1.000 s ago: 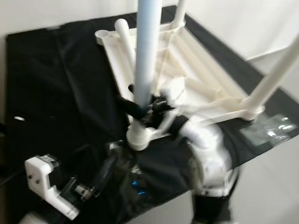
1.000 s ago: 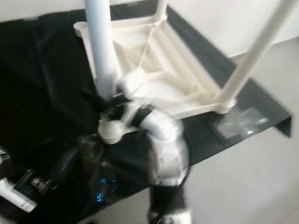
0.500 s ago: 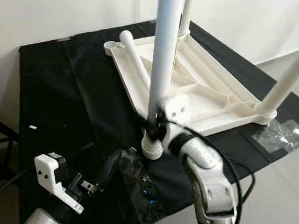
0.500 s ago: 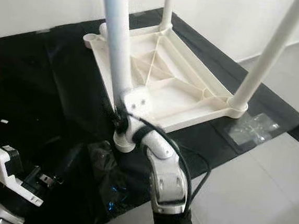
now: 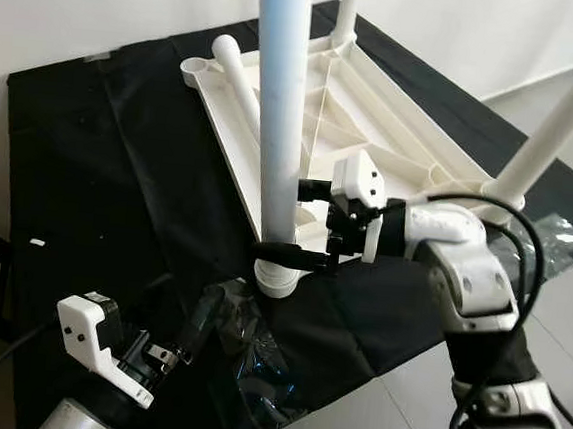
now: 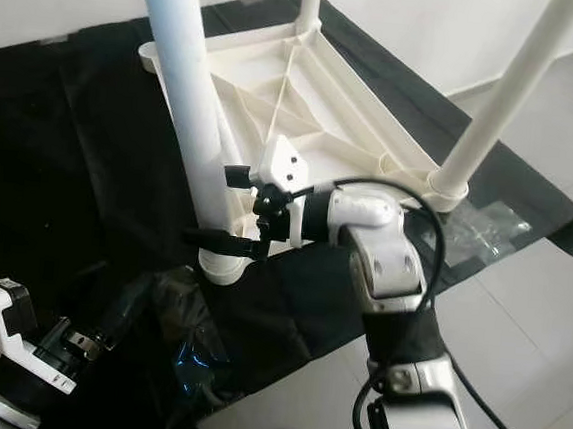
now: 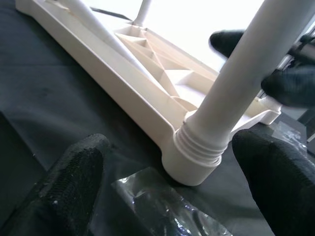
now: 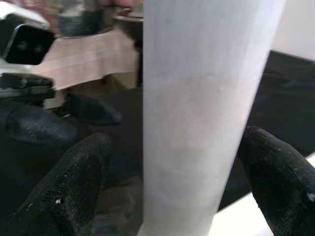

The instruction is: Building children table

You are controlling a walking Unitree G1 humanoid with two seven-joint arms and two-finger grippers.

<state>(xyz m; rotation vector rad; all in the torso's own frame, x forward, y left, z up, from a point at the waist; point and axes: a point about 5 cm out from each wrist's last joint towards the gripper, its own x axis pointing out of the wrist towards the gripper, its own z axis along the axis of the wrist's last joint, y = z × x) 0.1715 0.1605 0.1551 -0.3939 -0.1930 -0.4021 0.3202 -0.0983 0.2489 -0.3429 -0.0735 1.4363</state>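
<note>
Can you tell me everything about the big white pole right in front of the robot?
The tall white plastic table leg is a smooth round tube standing upright, screwed into a ribbed corner socket of the upside-down white plastic tabletop on the black cloth. The right gripper has its black fingers open on either side of the leg, low down. Crinkly clear plastic wrap lies beside its base.

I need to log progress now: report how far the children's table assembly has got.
Done: three legs stand upright in corner sockets of the upturned tabletop, including the near leg. In hand: the right gripper has its fingers open around that near leg, not clamped. Left: the fourth leg lies loose on the tabletop, and the far-left socket is unfilled.
</note>
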